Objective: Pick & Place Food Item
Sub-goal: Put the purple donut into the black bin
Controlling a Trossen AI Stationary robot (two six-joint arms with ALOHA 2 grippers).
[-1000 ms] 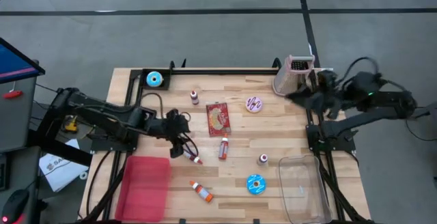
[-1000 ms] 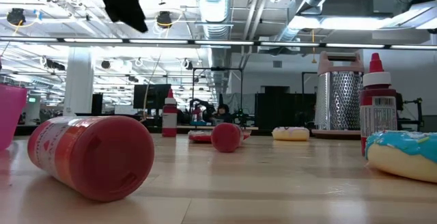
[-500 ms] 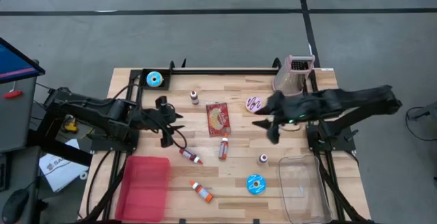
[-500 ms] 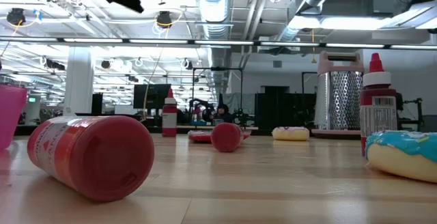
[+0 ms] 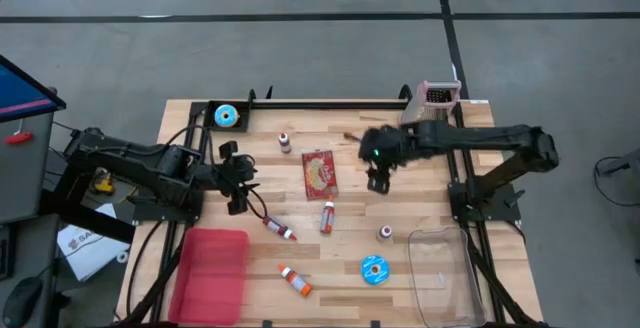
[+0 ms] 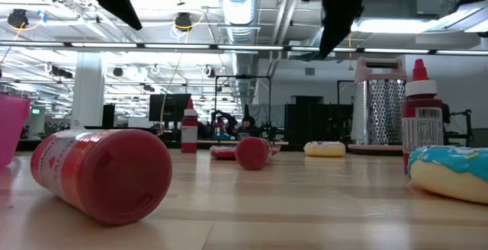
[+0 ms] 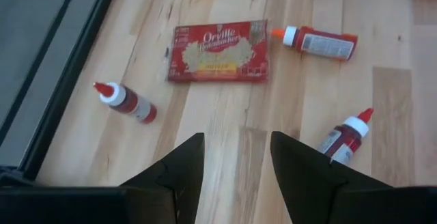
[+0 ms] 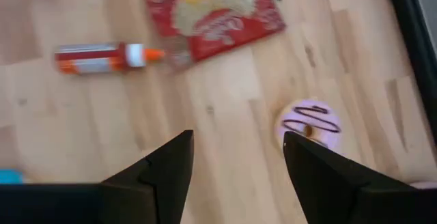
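Observation:
My right gripper point(image 5: 380, 176) hangs open above the table's middle right and points steeply down. In the right wrist view a pink-iced donut point(image 8: 311, 121) lies flat on the wood just beyond the right gripper point(image 8: 239, 138), with a red popcorn packet point(image 8: 215, 16) and an orange-capped bottle point(image 8: 106, 58) farther off. The high view does not show that donut, as the right arm hides it. My left gripper point(image 5: 243, 178) is open over the table's left part, facing the popcorn packet point(image 7: 218, 51). A red sauce bottle point(image 5: 280, 229) lies on its side near it.
A blue donut point(image 5: 375, 269), two small bottles point(image 5: 385, 233) point(image 5: 285, 142) and another sauce bottle point(image 5: 296, 281) lie about. A red tray point(image 5: 212, 273) sits near left, a clear container point(image 5: 440, 278) near right. A grater point(image 5: 430, 108) and a second blue donut point(image 5: 227, 116) stand at the far edge.
My right arm has swung in from the table's far right corner toward the middle, sinking and tipping its gripper downward over the pink donut. My left gripper has drawn back toward the table's left edge and risen a little. The sauce bottle near it stays lying where it was.

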